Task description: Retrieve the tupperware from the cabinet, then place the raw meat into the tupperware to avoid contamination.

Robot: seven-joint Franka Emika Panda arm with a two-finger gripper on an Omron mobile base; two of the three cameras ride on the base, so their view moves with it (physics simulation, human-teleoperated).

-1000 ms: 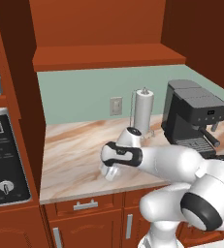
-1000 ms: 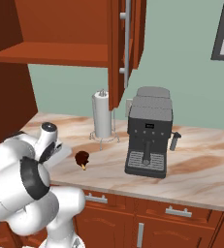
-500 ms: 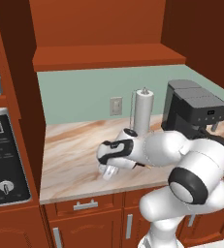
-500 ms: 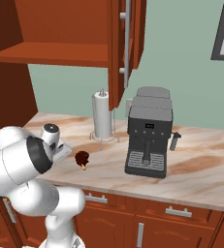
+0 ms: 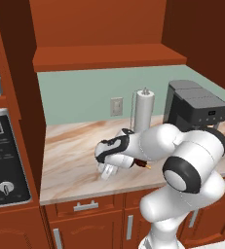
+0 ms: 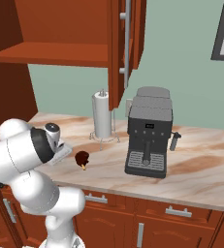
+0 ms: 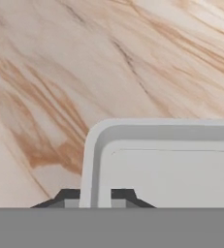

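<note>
The gripper (image 7: 94, 198) pinches one wall of the tupperware (image 7: 167, 164) between its jaws, low over the marble counter (image 7: 45, 72). The raw meat (image 6: 82, 158) lies on the counter just beside the tray, on the paper-towel roll's (image 6: 102, 116) side, bone end pointing toward the front edge.

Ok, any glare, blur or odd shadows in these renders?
Hand view: soft and slightly blurry, the tupperware rim pale, cut off at the edge; no glare on the counter. Left base view: even light, the arm hides most of the raw meat. Right base view: sharp, faint shadow under the coffee machine.
</note>
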